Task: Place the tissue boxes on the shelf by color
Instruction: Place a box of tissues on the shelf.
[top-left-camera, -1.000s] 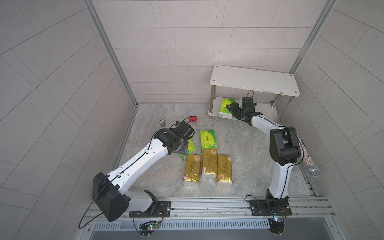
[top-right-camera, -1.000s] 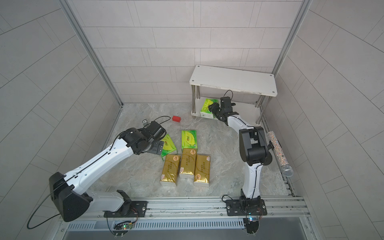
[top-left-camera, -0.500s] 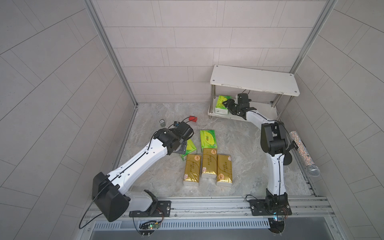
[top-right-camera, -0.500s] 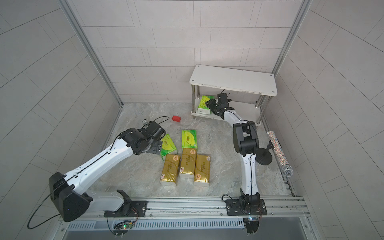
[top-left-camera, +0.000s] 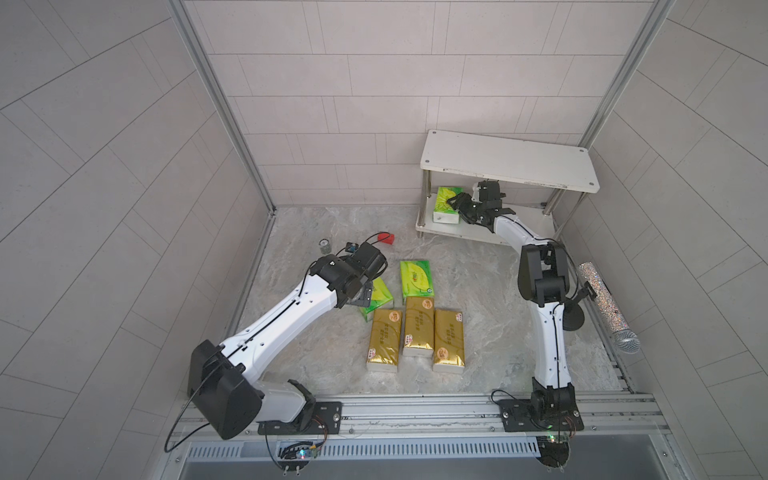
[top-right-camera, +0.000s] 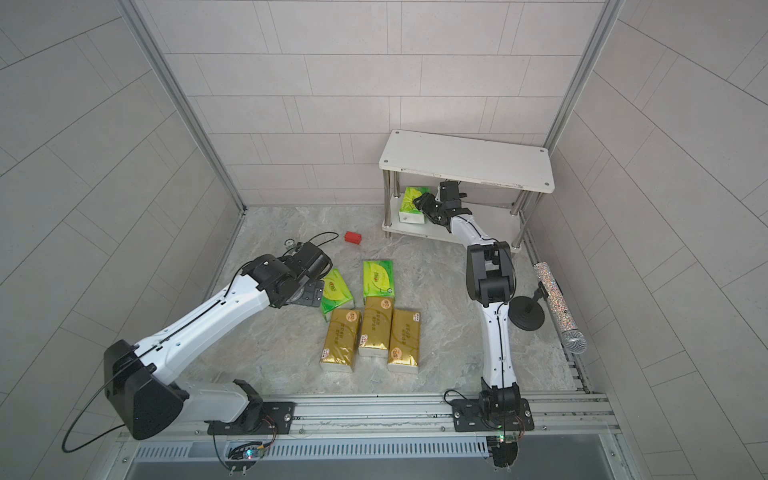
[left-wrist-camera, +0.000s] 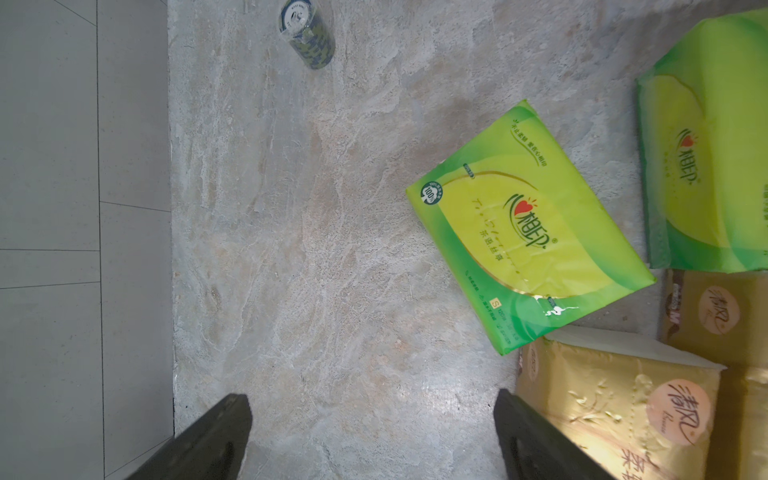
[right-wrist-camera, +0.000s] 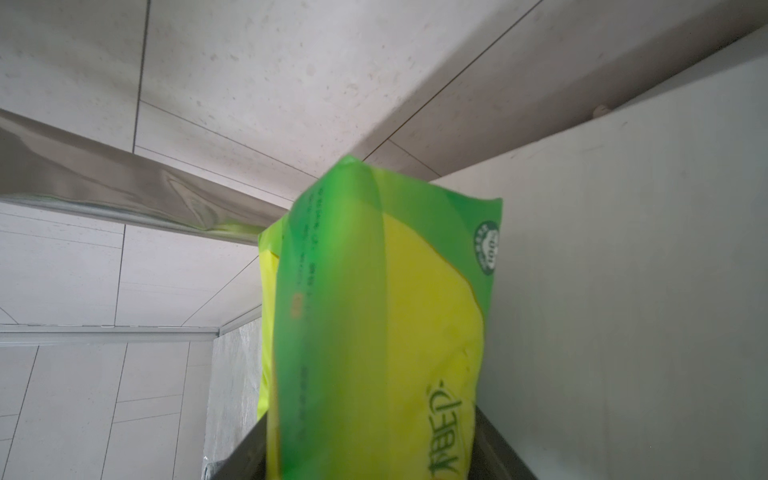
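On the shelf's (top-left-camera: 511, 163) lower board, one green pack (top-left-camera: 444, 203) clamped by the right gripper (top-left-camera: 458, 206), left gripper (left-wrist-camera: 372, 413) spread wide beside the other green packs (top-left-camera: 415, 277), gold packs (top-left-camera: 419, 326) laid side by side on the floor.

Walls: we see pale grey tiled panels (top-left-camera: 374, 83) at 12, 9 and 3 o'clock, joined by metal corner profiles (top-left-camera: 224, 108).
Floor: we see a grey marbled surface (top-left-camera: 478, 291) with a faint sheen.
Furniture: we find the shelf (top-left-camera: 507, 160) at 1 o'clock against the back wall, with white boards on shiny metal posts.
Front edge: we see an aluminium rail (top-left-camera: 415, 411) at 6 o'clock.
Light: we note even light and soft shadows.
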